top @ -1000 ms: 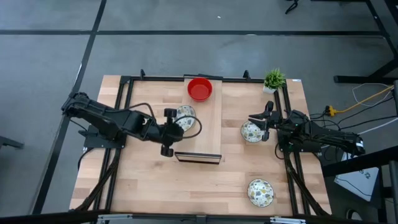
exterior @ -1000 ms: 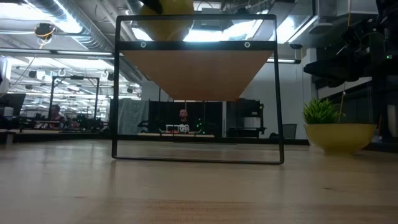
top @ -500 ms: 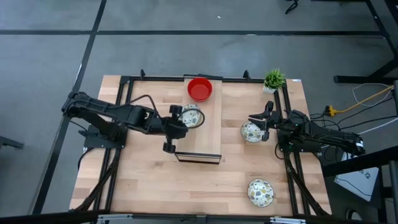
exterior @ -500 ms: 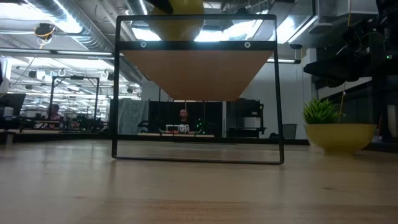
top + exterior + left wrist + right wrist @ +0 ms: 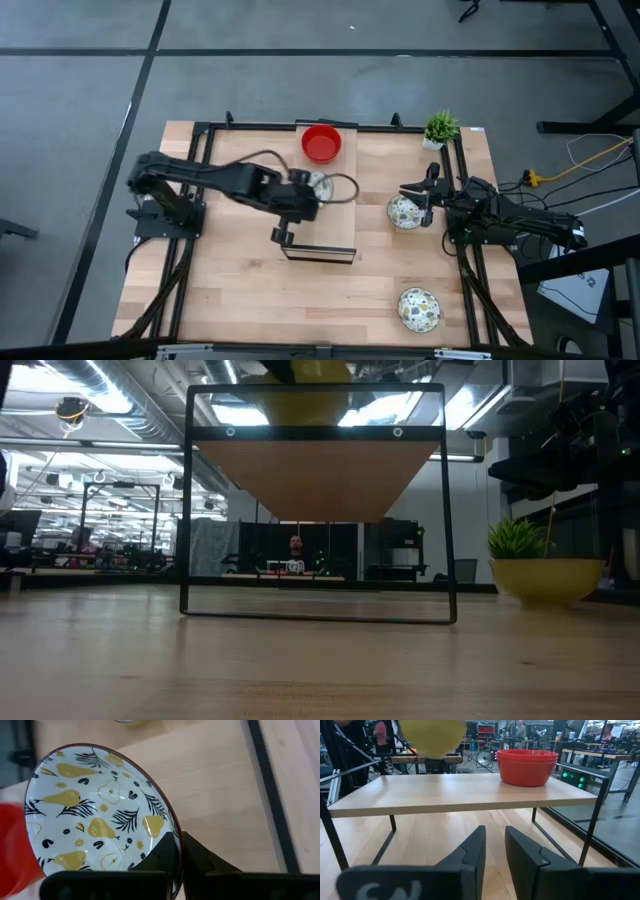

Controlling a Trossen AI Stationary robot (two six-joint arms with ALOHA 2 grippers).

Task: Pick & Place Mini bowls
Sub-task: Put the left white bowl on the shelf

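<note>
1. Bowls sit on a wooden table [image 5: 230, 290] and its raised shelf [image 5: 335, 215]; I see concrete floor around and a workshop with people beyond.
2. Left gripper [image 5: 310, 190] is pinched tight on a patterned bowl [image 5: 100, 815] over the shelf, beside the red bowls [image 5: 527, 766].
3. Right gripper [image 5: 425, 205], jaws slightly apart, waits well above a second patterned bowl [image 5: 404, 211].
4. Third patterned bowl [image 5: 419, 308] lies near the front edge.
5. I count three patterned; the red stack's number is unclear.
6. Plant [image 5: 440, 128] stands at the far corner.

Grey floor [image 5: 300, 85] surrounds the table; ceiling lights [image 5: 40, 405] glow behind.
</note>
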